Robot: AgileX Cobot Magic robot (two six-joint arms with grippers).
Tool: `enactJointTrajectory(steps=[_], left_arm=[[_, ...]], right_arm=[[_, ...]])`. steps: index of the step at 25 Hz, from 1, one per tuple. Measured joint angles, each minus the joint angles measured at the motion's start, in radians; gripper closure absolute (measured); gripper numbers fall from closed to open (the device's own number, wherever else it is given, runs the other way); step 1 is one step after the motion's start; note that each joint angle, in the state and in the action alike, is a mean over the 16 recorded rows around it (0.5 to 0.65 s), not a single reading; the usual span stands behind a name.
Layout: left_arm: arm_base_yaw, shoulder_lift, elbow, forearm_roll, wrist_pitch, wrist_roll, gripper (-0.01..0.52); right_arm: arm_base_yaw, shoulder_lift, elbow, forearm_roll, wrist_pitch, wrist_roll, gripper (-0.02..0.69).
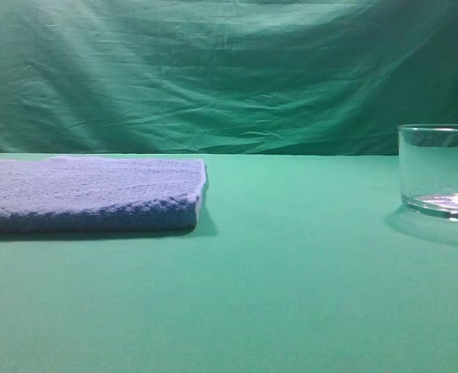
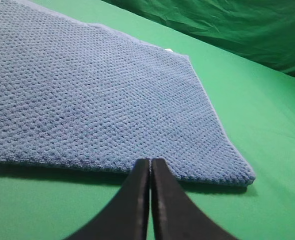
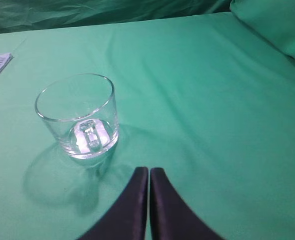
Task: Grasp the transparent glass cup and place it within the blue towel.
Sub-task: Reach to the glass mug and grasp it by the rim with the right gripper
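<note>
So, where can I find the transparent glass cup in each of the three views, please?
Exterior high: the transparent glass cup stands at the far right, cut by the picture's edge.
Left wrist: only a sliver of something at the right edge, too little to tell.
Right wrist: it stands upright left of centre, ahead of the shut right claw.
Shared landmark: the blue towel, whose corner shows at the right wrist view's left edge.
</note>
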Motion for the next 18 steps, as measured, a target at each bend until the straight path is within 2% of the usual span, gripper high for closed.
enactJointTrajectory(steps=[18], left_arm=[[0.000,0.000,0.000,0.000,0.000,0.000,0.514]], right_arm=[[0.000,0.000,0.000,-0.001,0.000,0.002,0.665]])
